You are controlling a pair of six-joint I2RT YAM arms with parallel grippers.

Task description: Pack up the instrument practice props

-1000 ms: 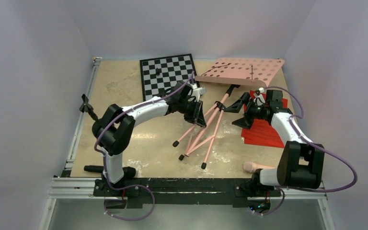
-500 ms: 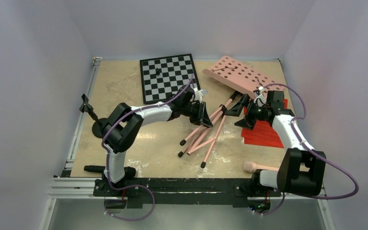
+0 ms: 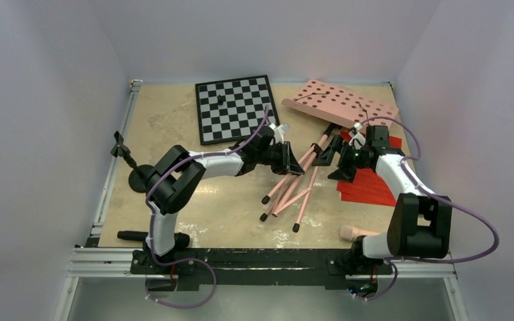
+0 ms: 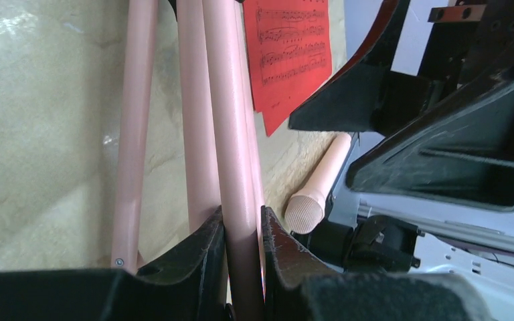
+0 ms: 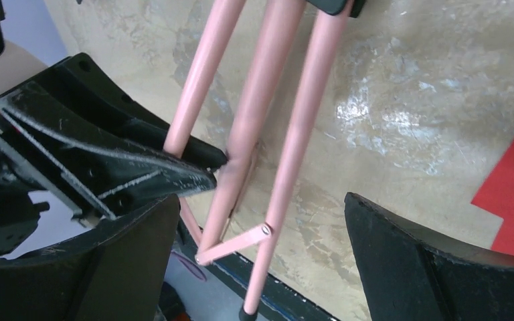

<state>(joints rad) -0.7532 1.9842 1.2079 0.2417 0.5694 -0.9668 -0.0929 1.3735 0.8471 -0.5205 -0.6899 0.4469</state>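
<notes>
Pink legs (image 3: 284, 194) have bunched; left end effector (image 4: 242, 233) pinches one, right end effector (image 5: 261, 221) gapes.

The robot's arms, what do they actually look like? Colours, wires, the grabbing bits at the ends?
The left arm and right arm match: smooth white shells between chunky black joints, on black bases. A thin purple cable loops loosely alongside each. The left gripper and right gripper are all black, each with two broad, flat, wedge-shaped fingers, scuffed pale along the edges.
</notes>
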